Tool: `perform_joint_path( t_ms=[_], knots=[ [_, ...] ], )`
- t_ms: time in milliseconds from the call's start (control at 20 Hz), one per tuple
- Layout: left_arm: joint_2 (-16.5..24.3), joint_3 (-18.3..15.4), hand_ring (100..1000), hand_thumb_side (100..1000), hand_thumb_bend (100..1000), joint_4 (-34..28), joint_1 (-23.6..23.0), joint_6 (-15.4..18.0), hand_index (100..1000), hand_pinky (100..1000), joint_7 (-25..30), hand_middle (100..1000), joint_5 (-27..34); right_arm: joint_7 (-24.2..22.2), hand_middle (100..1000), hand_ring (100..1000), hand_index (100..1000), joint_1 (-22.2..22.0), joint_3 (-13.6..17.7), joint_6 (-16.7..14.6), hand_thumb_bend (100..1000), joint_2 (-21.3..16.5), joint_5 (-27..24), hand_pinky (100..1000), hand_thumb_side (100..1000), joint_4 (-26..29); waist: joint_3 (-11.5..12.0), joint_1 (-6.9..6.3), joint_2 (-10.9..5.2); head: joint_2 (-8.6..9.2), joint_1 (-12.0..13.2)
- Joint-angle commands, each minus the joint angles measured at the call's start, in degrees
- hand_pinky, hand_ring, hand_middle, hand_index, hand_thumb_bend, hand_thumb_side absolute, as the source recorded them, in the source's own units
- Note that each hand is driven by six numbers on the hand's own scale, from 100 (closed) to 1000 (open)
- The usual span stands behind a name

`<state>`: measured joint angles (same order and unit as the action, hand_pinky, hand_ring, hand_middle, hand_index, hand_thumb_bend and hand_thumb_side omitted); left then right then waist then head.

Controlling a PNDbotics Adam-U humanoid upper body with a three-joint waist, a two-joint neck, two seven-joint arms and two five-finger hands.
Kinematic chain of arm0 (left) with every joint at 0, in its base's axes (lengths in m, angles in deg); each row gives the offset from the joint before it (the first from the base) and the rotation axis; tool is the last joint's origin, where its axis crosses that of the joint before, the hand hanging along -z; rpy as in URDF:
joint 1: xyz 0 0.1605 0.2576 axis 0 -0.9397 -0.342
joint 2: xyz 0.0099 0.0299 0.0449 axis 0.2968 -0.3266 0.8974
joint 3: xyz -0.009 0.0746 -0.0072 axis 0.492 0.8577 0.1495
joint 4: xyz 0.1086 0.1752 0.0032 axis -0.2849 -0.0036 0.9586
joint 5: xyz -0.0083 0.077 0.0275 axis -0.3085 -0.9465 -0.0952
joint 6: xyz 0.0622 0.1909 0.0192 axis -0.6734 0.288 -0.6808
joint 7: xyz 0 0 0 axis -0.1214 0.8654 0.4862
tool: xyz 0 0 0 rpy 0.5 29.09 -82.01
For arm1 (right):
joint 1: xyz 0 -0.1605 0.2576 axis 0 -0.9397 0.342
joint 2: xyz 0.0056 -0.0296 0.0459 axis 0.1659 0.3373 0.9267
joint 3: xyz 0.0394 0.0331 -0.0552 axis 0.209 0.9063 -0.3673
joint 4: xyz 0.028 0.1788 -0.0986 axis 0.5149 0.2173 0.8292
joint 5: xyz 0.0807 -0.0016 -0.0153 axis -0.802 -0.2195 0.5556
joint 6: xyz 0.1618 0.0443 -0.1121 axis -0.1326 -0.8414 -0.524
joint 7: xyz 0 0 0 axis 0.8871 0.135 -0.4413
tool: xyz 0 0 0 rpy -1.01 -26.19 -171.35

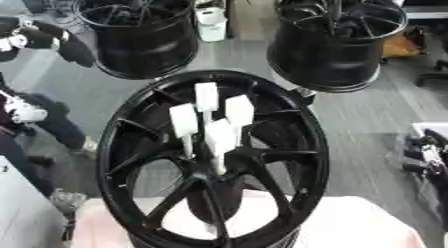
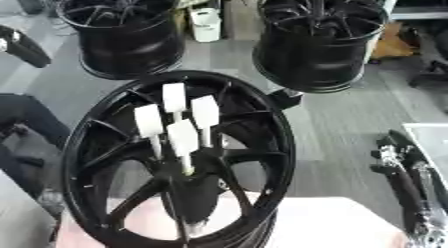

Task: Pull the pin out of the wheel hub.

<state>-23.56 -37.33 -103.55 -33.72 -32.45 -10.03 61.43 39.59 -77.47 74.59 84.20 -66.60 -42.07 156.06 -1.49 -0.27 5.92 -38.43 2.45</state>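
A large black wheel hub (image 1: 293,142) lies flat in the middle, on a pale surface. Several white pins with block-shaped heads stick out of its centre: one at the top (image 1: 206,96), one on the left (image 1: 183,120), one on the right (image 1: 239,111) and one in front (image 1: 220,137). No hand touches them. My right hand (image 2: 402,179) rests at the right edge, well clear of the hub, fingers straight and level. A black arm part (image 1: 52,39) that seems to be my left one shows at the upper left, far from the hub.
Two more black wheel hubs stand on the grey floor behind, one at the back left (image 1: 144,37) and one at the back right (image 1: 337,42). A white container (image 1: 210,23) sits between them. A person in dark clothes (image 1: 35,122) is at the left edge.
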Motion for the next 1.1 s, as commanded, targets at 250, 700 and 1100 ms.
perform_joint_path(
  t_ms=[250,700,1100],
  knots=[
    [-5.29,7.82,770,100,309,4.51,7.01,7.96,806,765,11.23,768,-2.67,-0.4,766,753,916,0.29,-0.38,-0.11,100,-1.41,0.29,673,729,0.54,-0.26,-0.36,-1.07,-0.45,0.48],
    [-8.95,15.09,553,100,275,5.75,8.58,12.48,803,559,11.32,765,-6.84,-0.52,766,753,916,0.26,-0.46,-0.15,100,-1.56,0.37,673,729,0.48,-1.15,-0.68,-1.23,-0.73,0.72],
    [-9.46,15.85,460,100,239,7.3,9.28,16.7,813,489,11.32,758,-14.42,-0.69,766,753,916,0.32,-0.57,-0.17,100,-1.65,0.43,673,730,0.49,-1.27,-1.01,-1.28,-1.01,0.81]
  ],
)
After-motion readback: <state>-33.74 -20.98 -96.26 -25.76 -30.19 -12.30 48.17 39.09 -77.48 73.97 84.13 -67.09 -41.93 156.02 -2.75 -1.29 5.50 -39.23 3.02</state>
